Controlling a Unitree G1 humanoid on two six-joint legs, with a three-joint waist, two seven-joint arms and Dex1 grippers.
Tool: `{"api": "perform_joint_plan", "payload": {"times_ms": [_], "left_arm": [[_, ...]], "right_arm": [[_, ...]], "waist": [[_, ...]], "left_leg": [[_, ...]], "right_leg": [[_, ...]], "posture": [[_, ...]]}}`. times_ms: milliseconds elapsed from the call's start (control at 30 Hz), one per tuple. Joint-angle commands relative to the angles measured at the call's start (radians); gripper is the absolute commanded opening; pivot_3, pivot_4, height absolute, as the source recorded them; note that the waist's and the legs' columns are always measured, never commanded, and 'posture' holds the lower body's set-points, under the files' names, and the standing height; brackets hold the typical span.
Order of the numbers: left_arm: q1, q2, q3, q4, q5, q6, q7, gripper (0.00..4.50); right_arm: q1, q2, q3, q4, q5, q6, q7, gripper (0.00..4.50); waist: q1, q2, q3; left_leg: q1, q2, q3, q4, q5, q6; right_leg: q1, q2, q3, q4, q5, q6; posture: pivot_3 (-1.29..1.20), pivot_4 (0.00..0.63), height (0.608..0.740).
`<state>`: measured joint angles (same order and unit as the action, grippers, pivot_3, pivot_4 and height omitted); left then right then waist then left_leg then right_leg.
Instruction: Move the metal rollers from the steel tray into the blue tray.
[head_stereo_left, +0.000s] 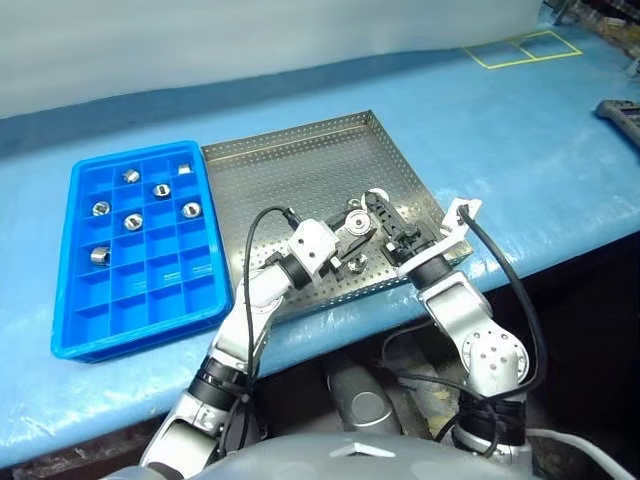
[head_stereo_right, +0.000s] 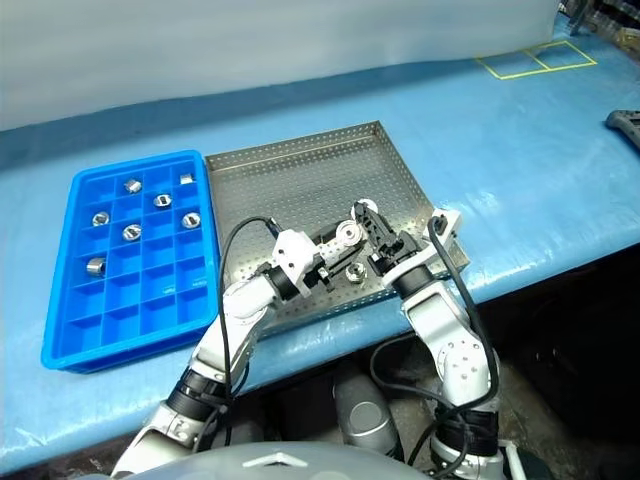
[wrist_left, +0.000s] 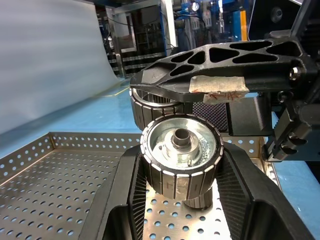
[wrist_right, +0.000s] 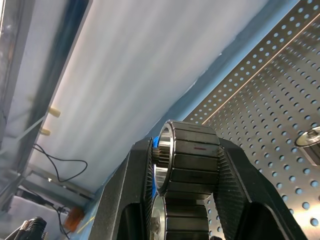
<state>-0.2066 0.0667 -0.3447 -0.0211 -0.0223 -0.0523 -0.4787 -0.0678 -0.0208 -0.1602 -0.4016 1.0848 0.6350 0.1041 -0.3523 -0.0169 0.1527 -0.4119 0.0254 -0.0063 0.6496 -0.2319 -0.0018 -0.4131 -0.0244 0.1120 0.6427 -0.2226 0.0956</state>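
Observation:
The steel tray lies on the table with the blue tray to its left. Several metal rollers sit in the blue tray's compartments. Both grippers meet over the steel tray's near right part. My left gripper is shut on a roller, held end-on. Just beyond it my right gripper is shut on a second roller, whose ribbed rim faces its wrist camera. Two more loose rollers lie on the perforated floor below the two grippers.
A pale blue cover spreads over the table, whose front edge runs just behind both wrists. A yellow taped square marks the far right corner. A dark object lies at the right edge.

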Motion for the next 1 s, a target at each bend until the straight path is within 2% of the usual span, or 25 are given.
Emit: {"api": "perform_joint_plan", "payload": {"times_ms": [33, 200, 400, 633, 767, 1000], "left_arm": [[0.046, 0.014, 0.062, -0.038, 0.018, 0.029, 0.078, 1.72], [0.111, 0.006, 0.090, -0.109, 0.021, 0.062, 0.157, 1.72], [0.185, 0.002, 0.120, -0.191, 0.022, 0.098, 0.236, 1.72], [0.222, -0.020, 0.167, -0.242, 0.019, 0.136, 0.326, 1.72], [0.222, -0.031, 0.195, -0.249, 0.017, 0.151, 0.370, 1.72], [0.220, -0.065, 0.256, -0.255, 0.010, 0.180, 0.460, 1.72]], "right_arm": [[-0.048, -0.003, -0.054, -0.018, -0.001, -0.085, 0.024, 1.30], [-0.106, -0.014, -0.049, 0.051, 0.004, -0.070, 0.050, 1.30], [-0.168, -0.029, -0.034, 0.131, -0.011, -0.066, 0.081, 1.30], [-0.201, 0.000, -0.041, 0.170, -0.034, -0.131, 0.100, 1.30], [-0.206, 0.023, -0.047, 0.169, -0.079, -0.167, 0.102, 1.30], [-0.205, 0.038, -0.053, 0.170, -0.211, -0.237, 0.084, 1.30]], "waist": [[0.016, 0.000, 0.000], [0.075, 0.001, 0.000], [0.179, 0.001, 0.001], [0.275, 0.001, 0.001], [0.294, 0.001, 0.001], [0.294, 0.001, 0.001]], "left_leg": [[0.000, 0.000, 0.000, 0.000, 0.000, 0.000], [0.000, 0.000, -0.001, -0.001, 0.000, 0.000], [-0.001, 0.000, -0.001, -0.001, 0.000, 0.000], [-0.002, 0.000, -0.001, 0.000, 0.000, 0.000], [-0.002, 0.000, -0.001, 0.000, 0.000, 0.000], [-0.002, 0.000, -0.001, 0.000, 0.000, 0.000]], "right_leg": [[0.000, 0.000, 0.000, 0.000, 0.000, 0.000], [-0.001, 0.000, -0.001, 0.000, 0.000, 0.000], [-0.001, 0.000, -0.001, 0.000, 0.000, -0.001], [-0.002, 0.000, -0.002, 0.000, 0.000, -0.002], [-0.002, 0.000, -0.003, 0.000, 0.000, -0.002], [-0.002, 0.000, -0.004, 0.000, -0.001, -0.002]], "posture": [[-0.22, 0.150, 0.740], [-0.11, 0.150, 0.740], [-0.01, 0.150, 0.740], [0.04, 0.150, 0.740], [0.04, 0.150, 0.740], [0.05, 0.150, 0.740]]}}
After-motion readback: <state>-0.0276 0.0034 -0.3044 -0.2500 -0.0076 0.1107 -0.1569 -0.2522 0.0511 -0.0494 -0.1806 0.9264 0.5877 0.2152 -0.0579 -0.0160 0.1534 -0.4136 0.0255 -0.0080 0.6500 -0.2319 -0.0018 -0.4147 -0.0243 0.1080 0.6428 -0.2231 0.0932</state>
